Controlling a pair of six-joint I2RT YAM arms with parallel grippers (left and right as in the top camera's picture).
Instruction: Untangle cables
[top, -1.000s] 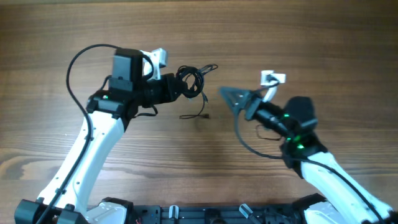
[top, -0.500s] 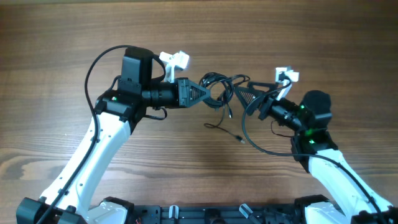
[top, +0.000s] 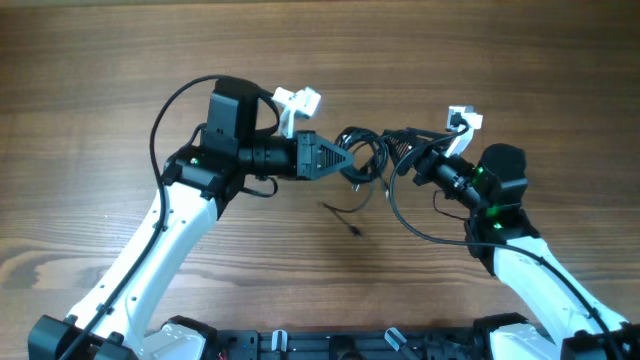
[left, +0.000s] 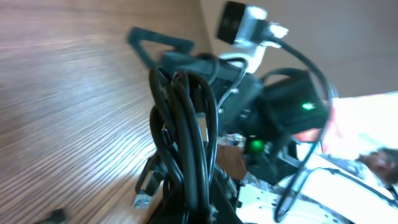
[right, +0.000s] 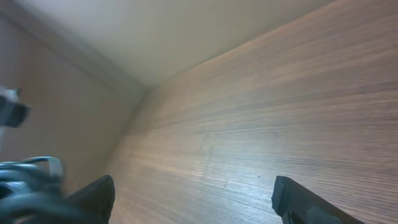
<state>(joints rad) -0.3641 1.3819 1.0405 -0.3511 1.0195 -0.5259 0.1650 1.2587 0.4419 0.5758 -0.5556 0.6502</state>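
Tangle of cables (top: 362, 156) at mid-counter (top: 100, 80), long axis left-right between the tools. One loose strand trails toward the near edge, its plug end (top: 356, 229) hanging above the wood. Left tool (top: 343, 159) clamped on the cables. Right tool (top: 395, 145) with fingers wide apart at the tangle's right side; contact unclear.

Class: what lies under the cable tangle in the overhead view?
Bare wooden table, and one loose strand trailing below, ending in a small plug. Whatever sits directly beneath the tangle is covered by it.
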